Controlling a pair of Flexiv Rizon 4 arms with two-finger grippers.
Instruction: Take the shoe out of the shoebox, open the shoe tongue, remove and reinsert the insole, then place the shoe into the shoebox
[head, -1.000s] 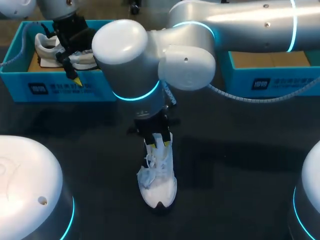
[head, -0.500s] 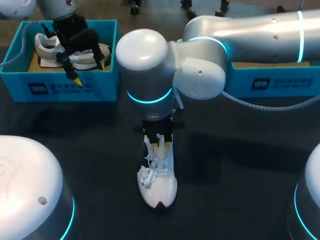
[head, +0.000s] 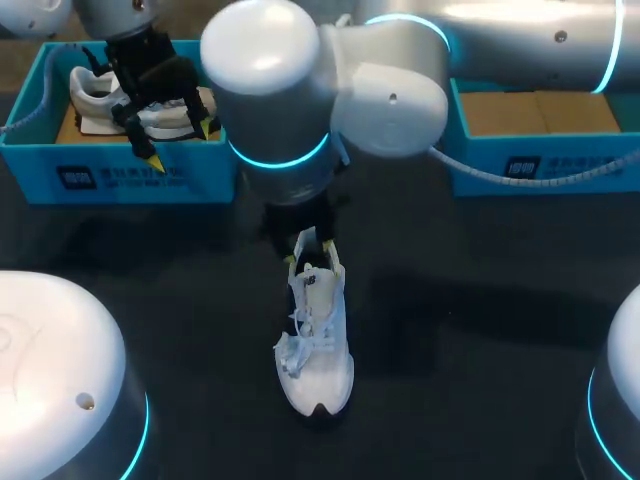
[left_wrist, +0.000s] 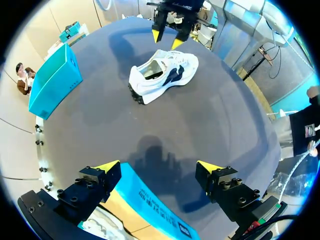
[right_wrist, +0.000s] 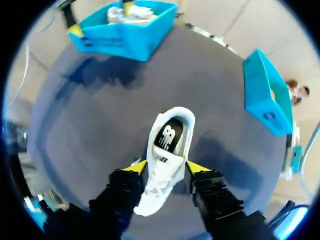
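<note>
Your right gripper (right_wrist: 167, 167) hangs spread over the white shoe (right_wrist: 167, 150) — gripping nothing — while your left gripper (left_wrist: 157, 166) gapes empty above the shoebox (head: 120, 175).

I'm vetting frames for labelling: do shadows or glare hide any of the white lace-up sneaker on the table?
Head view: glare only on the right arm's glossy shell; the white lace-up sneaker is evenly lit. Left wrist view: the left gripper's shadow falls short of it. Right wrist view: shadow lies beside it only.
</note>
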